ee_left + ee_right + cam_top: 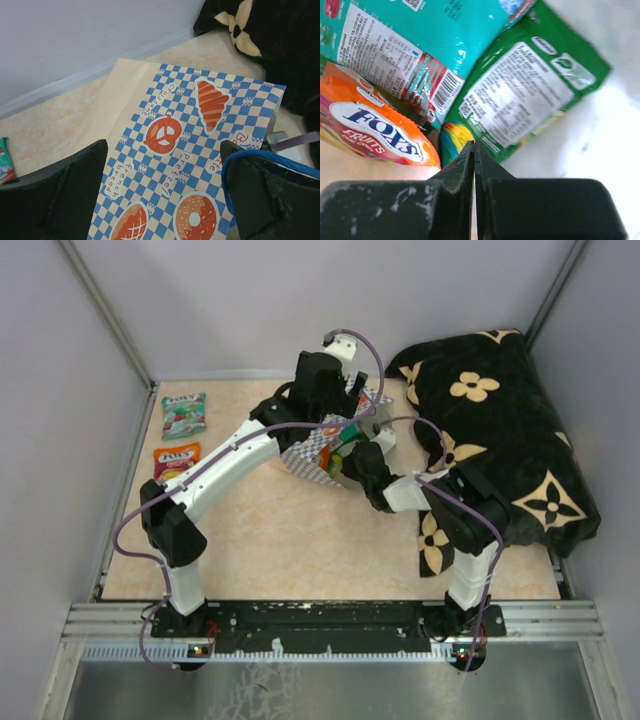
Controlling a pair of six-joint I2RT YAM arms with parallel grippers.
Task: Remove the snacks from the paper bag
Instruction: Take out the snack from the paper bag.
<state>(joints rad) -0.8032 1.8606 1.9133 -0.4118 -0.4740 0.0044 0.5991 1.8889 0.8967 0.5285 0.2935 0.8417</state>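
Observation:
The paper bag [308,456] lies on its side mid-table; its blue-white checkered face [170,130] fills the left wrist view. My left gripper [164,150] hangs open over it, with the blue cord handle [227,175] looped round the right finger [260,200]. My right gripper [474,144] is inside the bag's mouth, shut, its tips at the lower edge of a green snack packet [530,95]. A teal packet [420,40] and an orange packet [375,130] lie beside it. Two snacks lie out on the table, teal-green [183,415] and orange-red [177,460].
A black cloth with cream flowers [500,440] is heaped on the right side of the table, close beside the bag and behind the right arm. Grey walls [60,440] close in the left, back and right. The table's beige top [270,540] shows in front of the bag.

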